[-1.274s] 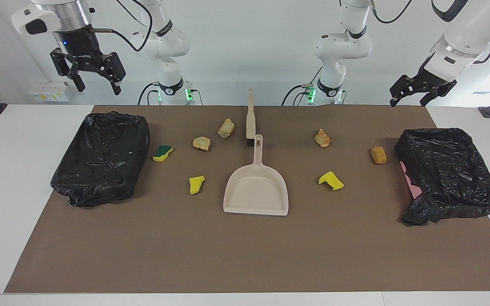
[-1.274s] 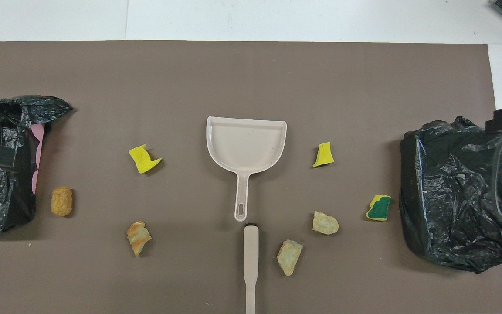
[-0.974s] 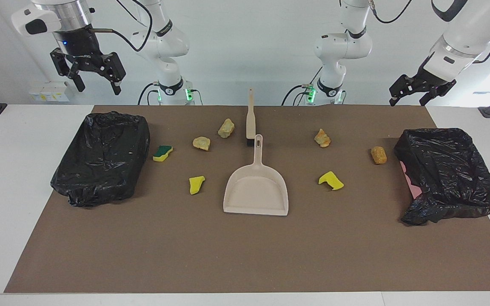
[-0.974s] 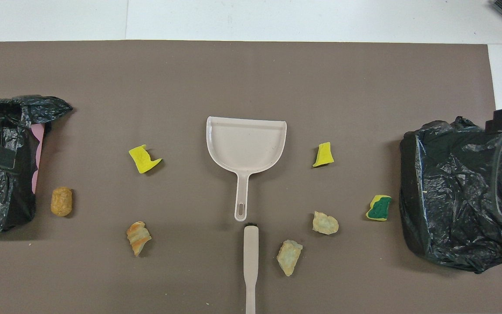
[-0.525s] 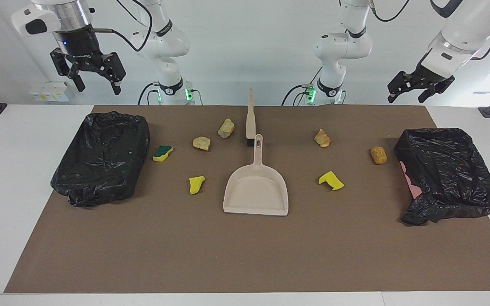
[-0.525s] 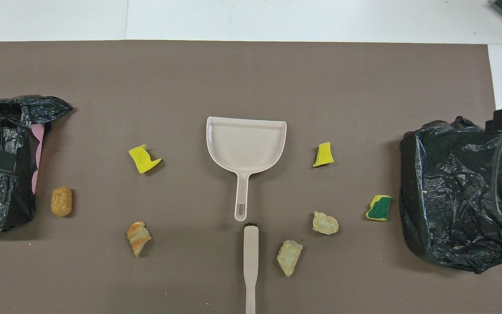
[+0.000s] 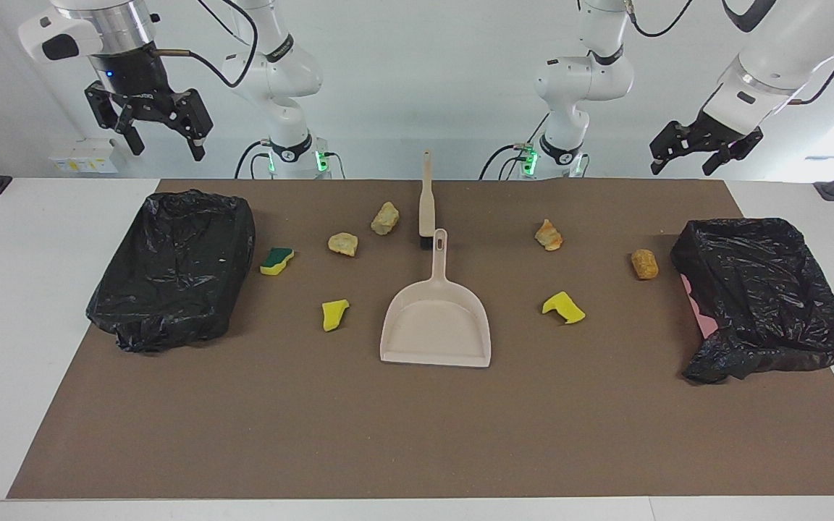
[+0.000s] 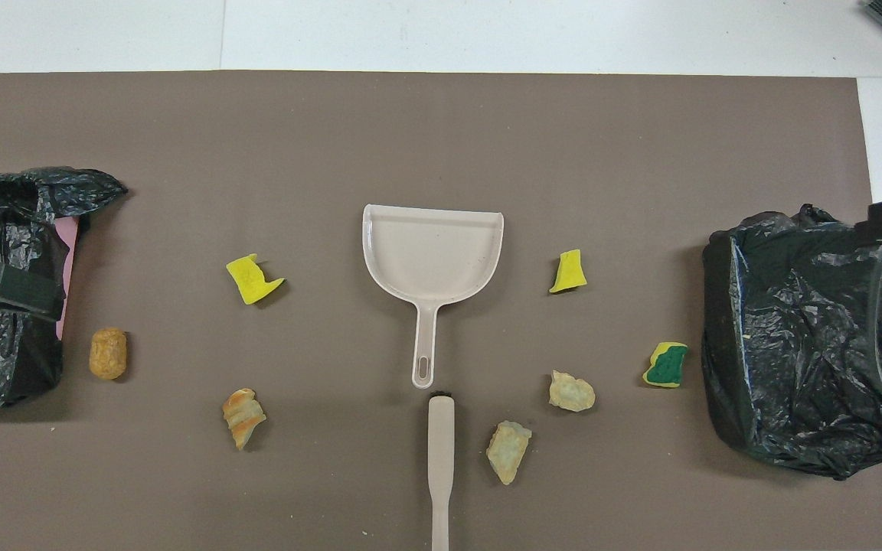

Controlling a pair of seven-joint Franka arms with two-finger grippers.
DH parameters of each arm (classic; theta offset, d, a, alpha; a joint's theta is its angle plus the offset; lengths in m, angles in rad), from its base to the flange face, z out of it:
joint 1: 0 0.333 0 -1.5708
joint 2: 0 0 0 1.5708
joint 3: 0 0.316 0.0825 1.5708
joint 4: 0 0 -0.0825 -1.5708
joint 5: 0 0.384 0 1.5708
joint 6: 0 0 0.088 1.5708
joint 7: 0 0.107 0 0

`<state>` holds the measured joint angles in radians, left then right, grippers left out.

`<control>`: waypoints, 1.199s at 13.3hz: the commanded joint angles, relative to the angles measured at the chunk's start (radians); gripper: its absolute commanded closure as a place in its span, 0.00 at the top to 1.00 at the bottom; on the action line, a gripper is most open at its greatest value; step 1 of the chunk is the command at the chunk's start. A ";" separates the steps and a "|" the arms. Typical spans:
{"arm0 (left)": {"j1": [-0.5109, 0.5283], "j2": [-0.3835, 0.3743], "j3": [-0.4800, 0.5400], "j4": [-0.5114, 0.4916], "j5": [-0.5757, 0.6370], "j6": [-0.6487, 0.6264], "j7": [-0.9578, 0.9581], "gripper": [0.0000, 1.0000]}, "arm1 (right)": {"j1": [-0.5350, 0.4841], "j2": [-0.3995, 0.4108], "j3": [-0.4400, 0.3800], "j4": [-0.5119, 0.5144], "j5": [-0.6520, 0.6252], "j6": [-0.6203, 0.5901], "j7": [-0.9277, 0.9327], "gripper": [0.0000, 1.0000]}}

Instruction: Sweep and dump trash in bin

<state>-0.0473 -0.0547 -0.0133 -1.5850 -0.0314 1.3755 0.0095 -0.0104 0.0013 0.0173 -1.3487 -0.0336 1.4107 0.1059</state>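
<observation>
Trash (image 7: pixel 343 244), 7 scraps, lies around the dustpan (image 7: pixel 436 322) while both grippers, left (image 7: pixel 683 153) and right (image 7: pixel 163 139), hang wide open, empty.

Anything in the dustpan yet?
No. The dustpan lies empty on the mat; all seven scraps are scattered around it, none inside. Its underside is hidden.

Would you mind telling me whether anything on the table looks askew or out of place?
One thing: the black bag-lined bin at the left arm's end sits skewed, its liner pulled aside to bare a pink edge. The other black bag-lined bin looks tidy.
</observation>
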 commanded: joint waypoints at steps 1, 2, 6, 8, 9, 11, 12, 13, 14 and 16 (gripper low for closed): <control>-0.017 -0.039 -0.002 -0.093 0.005 0.023 0.003 1.00 | -0.008 -0.061 0.009 -0.083 0.015 -0.024 -0.049 1.00; -0.032 -0.039 -0.004 -0.113 0.004 0.034 0.001 1.00 | -0.007 -0.079 0.007 -0.127 0.024 -0.006 -0.042 1.00; -0.094 -0.043 -0.005 -0.228 -0.011 0.095 -0.006 1.00 | -0.010 -0.089 0.007 -0.170 0.024 0.014 -0.045 1.00; -0.098 -0.050 -0.005 -0.308 -0.070 0.149 -0.006 1.00 | -0.005 -0.077 0.009 -0.170 0.024 0.025 -0.040 1.00; -0.103 -0.051 -0.005 -0.337 -0.077 0.178 -0.006 1.00 | 0.000 -0.066 0.009 -0.170 0.024 0.049 -0.040 1.00; -0.153 -0.053 -0.005 -0.409 -0.079 0.233 -0.006 1.00 | 0.015 -0.037 0.026 -0.171 0.024 0.101 -0.029 1.00; -0.186 -0.059 -0.005 -0.453 -0.079 0.270 -0.006 1.00 | 0.054 -0.017 0.030 -0.171 0.023 0.131 0.009 1.00; -0.215 -0.068 -0.005 -0.496 -0.079 0.313 -0.006 1.00 | 0.075 -0.009 0.030 -0.173 0.024 0.145 0.053 1.00; -0.250 -0.076 -0.005 -0.541 -0.079 0.356 -0.008 1.00 | 0.079 -0.009 0.032 -0.185 0.024 0.171 0.081 1.00; -0.334 -0.080 -0.005 -0.616 -0.096 0.431 -0.014 1.00 | 0.107 0.009 0.032 -0.242 0.024 0.265 0.103 1.00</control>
<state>-0.3006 -0.0769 -0.0358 -2.0884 -0.1081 1.7229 0.0058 0.0902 0.0066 0.0474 -1.5336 -0.0203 1.5980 0.1794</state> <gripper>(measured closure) 0.000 0.000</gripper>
